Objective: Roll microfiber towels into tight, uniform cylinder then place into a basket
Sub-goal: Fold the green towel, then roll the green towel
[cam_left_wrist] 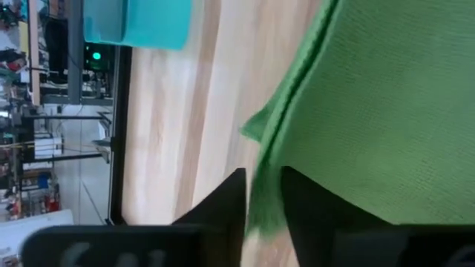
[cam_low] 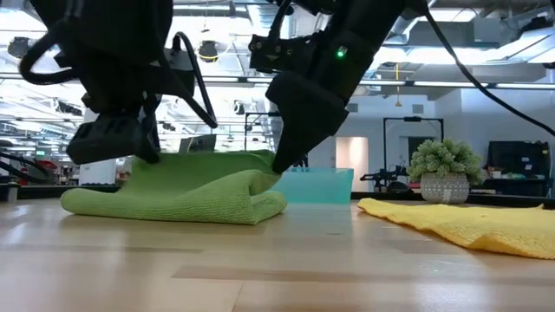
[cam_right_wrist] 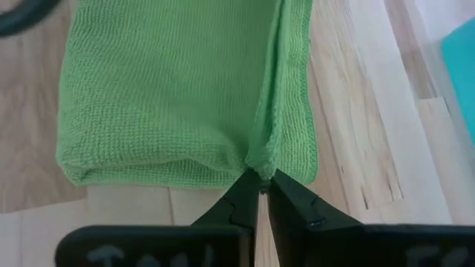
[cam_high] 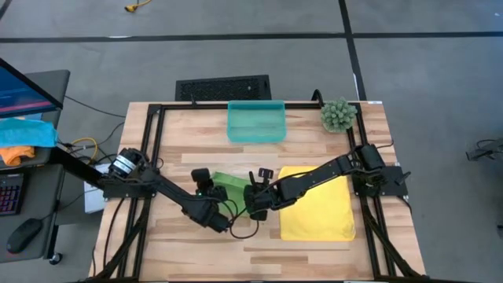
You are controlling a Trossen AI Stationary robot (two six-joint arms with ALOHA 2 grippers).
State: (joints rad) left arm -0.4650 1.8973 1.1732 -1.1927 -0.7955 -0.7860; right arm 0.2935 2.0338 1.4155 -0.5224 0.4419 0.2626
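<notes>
Now both arms reach toward the middle of the tabletop [cam_high: 314, 251] and meet over the green towel [cam_high: 229, 183]. The left arm comes from the left side, stretched low across the wood, and its tool [cam_high: 218, 222] is at the left end of the green towel. In the left wrist view this left tool [cam_left_wrist: 263, 204] has its two fingers close together with a small gap between them. The right arm comes from the right side, passing above the yellow towel [cam_high: 318, 203], and its tool [cam_high: 255, 207] is at the right end of the green towel. In the right wrist view the right tool [cam_right_wrist: 261, 189] is clenched on a small fold at the towel's edge.

I count two towels. The green one [cam_low: 178, 189] is folded over in several layers and lies in the middle of the tabletop, not a tight cylinder. The yellow one [cam_low: 460, 221] lies flat and spread on the right side, apart from the green one.

One teal basket [cam_high: 256, 122] stands at the far edge of the tabletop, and it holds nothing. Just beside it, to the right, stands one small green plant [cam_high: 338, 115].
</notes>
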